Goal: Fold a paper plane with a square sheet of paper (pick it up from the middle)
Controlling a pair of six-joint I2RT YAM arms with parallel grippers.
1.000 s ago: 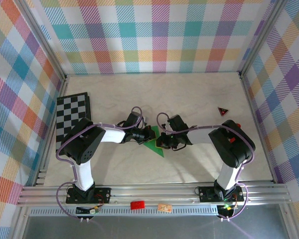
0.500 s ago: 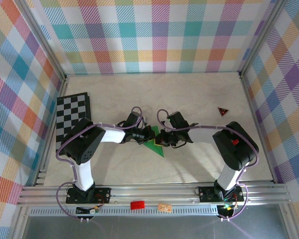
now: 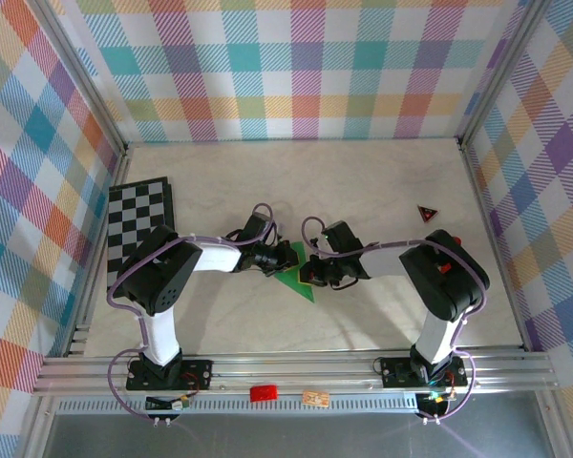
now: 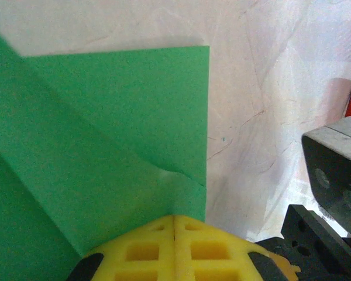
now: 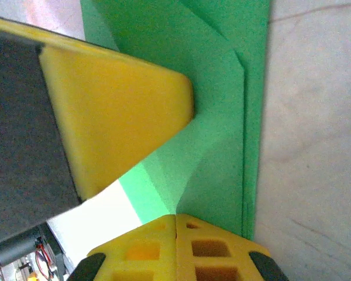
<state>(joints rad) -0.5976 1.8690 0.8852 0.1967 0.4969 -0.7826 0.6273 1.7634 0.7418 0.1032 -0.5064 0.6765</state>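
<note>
A: Item one, paper: where do we log it?
B: Mid-table, green and partly folded, lying between our two grippers
A: Left gripper?
B: We note the jaws closed, pads meeting at the paper's edge; whether they grip it we cannot tell
A: Right gripper?
B: Closed, pressing on the folded paper

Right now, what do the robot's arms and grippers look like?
The left arm and right arm have white links, bulky black joint housings and lilac cables looping alongside. The left gripper and right gripper have yellow fingers with square pockets.
</note>
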